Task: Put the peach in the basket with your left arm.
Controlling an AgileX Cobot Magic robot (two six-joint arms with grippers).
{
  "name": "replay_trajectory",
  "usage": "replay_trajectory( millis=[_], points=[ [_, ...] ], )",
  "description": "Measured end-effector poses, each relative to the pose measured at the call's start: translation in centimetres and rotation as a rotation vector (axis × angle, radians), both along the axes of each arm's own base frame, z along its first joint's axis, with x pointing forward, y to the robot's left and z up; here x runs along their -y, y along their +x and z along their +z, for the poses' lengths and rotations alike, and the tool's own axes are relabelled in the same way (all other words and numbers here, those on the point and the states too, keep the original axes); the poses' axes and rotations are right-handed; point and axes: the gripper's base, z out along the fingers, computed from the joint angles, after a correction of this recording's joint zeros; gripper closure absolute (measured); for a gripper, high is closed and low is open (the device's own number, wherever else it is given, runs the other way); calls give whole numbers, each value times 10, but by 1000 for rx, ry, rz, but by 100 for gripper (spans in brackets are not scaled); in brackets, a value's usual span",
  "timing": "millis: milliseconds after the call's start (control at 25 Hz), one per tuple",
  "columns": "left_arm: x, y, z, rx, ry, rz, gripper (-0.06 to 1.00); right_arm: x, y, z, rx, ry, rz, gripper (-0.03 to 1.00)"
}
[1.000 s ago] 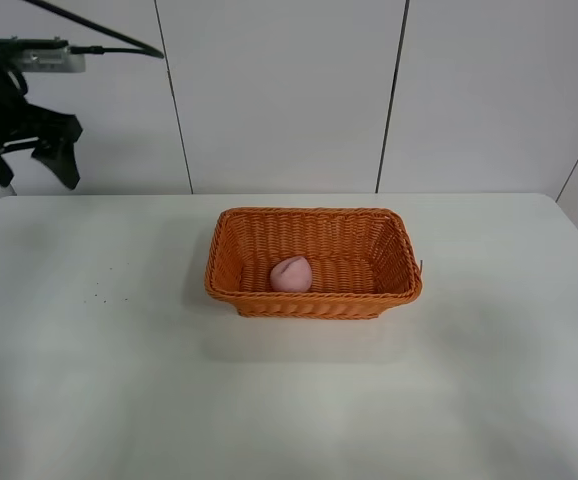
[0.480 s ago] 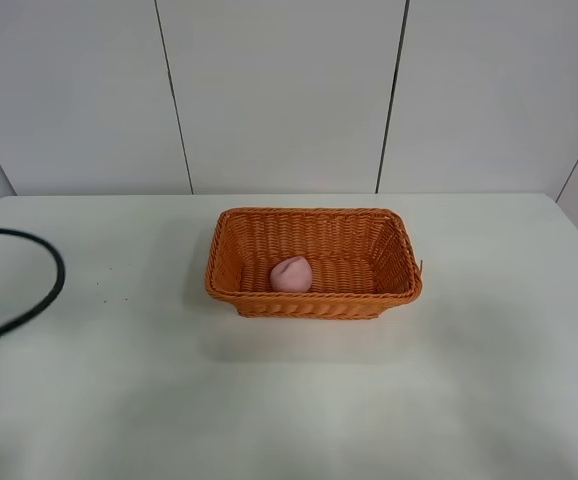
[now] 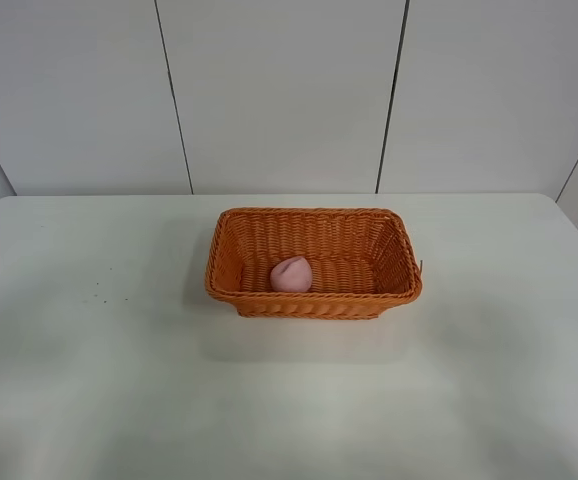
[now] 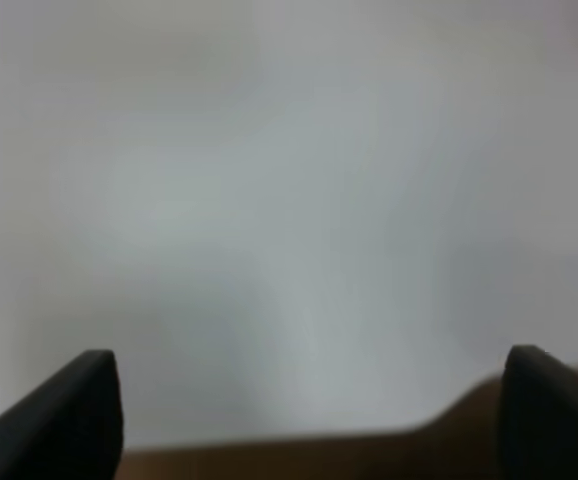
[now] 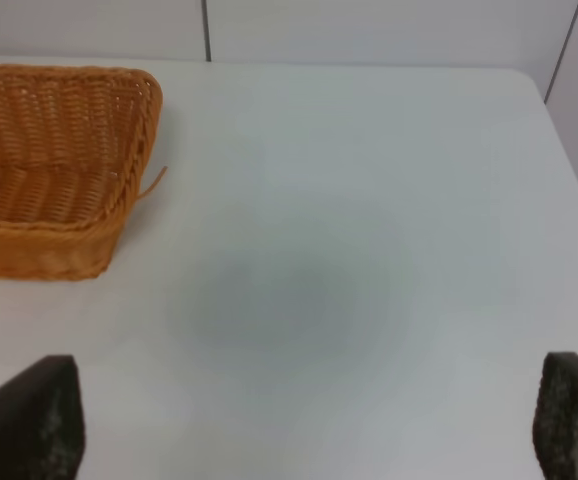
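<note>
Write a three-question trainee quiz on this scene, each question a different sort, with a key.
1. True or false: the peach lies inside the basket.
2. Multiple choice: in the high view, the arms are A) over the basket, B) out of view, C) touching the peach.
3. Fill in: the basket stands on a white ____.

Key:
1. True.
2. B.
3. table.

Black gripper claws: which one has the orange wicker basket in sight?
The right gripper: its wrist view shows the orange woven wicker basket; the left gripper faces only a blurred pale surface.
</note>
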Motion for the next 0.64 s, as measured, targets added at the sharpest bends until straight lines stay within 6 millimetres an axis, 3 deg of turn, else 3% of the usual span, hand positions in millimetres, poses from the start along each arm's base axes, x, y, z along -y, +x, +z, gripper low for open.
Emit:
replay_trajectory(
  millis=[360,640],
  points=[
    [-2,-42,3,292,-24,-3,16,0,0,0,0,0,0,27],
    [-2,-44,3,305,-25,-4,16,0,0,0,0,0,0,27]
  ],
)
